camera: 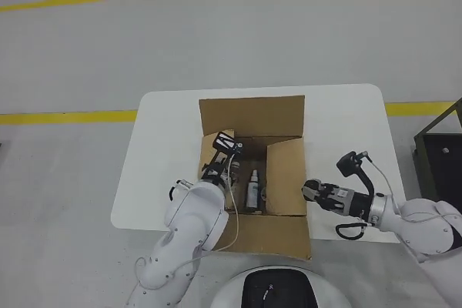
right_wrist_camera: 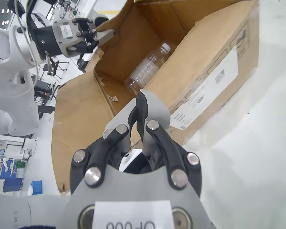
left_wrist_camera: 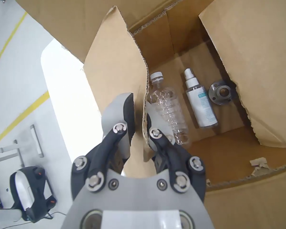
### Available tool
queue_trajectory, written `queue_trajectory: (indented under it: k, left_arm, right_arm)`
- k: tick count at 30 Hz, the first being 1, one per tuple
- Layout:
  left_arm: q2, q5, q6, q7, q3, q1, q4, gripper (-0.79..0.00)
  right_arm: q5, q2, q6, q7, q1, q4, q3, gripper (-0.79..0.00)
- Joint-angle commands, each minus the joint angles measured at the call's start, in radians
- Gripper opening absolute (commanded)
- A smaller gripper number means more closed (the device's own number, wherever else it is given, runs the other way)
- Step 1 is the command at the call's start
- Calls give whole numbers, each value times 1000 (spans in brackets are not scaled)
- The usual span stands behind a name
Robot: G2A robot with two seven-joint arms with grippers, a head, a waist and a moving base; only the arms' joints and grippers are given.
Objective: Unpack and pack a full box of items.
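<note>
Your white table (camera: 346,108) carries the open brown cardboard box (camera: 273,231) near its front edge. Left gripper (left_wrist_camera: 139,117) is clamped on the left side flap (left_wrist_camera: 114,72); right gripper (right_wrist_camera: 140,110) is closed at the right side flap (camera: 286,175), can't tell if pinching. On the box floor: clear plastic bottle (left_wrist_camera: 168,110) by the left wall, white spray bottle (left_wrist_camera: 201,103), round metal flange (left_wrist_camera: 220,92)

The brown cardboard box (camera: 254,115) opens upward through a gap between its side flaps. The left flap (left_wrist_camera: 114,72), pinched in the left claw (left_wrist_camera: 139,111), leans inward; the right flap (left_wrist_camera: 252,60) leans inward over a round metal flange (left_wrist_camera: 220,92). A clear plastic bottle (left_wrist_camera: 168,110) and white spray bottle (left_wrist_camera: 201,101) lie below the gap.
</note>
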Motion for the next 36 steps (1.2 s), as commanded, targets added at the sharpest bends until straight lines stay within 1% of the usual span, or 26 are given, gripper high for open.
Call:
queue_trajectory:
  k: [1, 2, 3, 4, 5, 12, 17, 21, 27, 31, 36]
  left_arm:
    - [-2, -8, -7, -2, -5, -6, 1, -332]
    - [-3, -11, -9, -3, -7, -7, 2, -271]
    - [-4, -9, -16, -2, -7, -10, 2, -126]
    - [-4, -7, -20, -2, -9, -11, 5, -31]
    - [-5, -5, -23, 0, -11, -13, 6, 0]
    - [-6, 13, -46, 3, -38, -15, 10, 0]
    - [0, 97, -98, 25, -61, -23, 3, 0]
    - [4, 136, -126, 33, -96, -23, 1, 0]
    - [13, 183, -151, 44, -174, -20, 4, 0]
    - [16, 178, -166, 48, -223, -15, -15, 0]
    - [17, 167, -182, 53, -242, -5, -29, 0]
  right_arm:
    - [-1, -2, 3, 7, 16, 17, -14, -785]
    - [1, -3, 6, 10, 22, 25, -21, -785]
    - [1, -4, 8, 14, 29, 32, -27, -785]
    - [0, -5, 11, 15, 36, 38, -33, -785]
    - [0, -6, 12, 16, 42, 43, -39, -785]
    - [-8, -12, 29, 32, 85, 76, -75, -785]
    - [-12, -14, 36, 34, 97, 82, -83, -785]
    - [-19, -15, 36, 35, 96, 88, -86, -785]
    - [-20, -15, 42, 32, 98, 86, -87, -785]
    - [-24, -15, 48, 34, 101, 86, -85, -785]
    - [-23, -16, 54, 18, 108, 78, -78, -785]
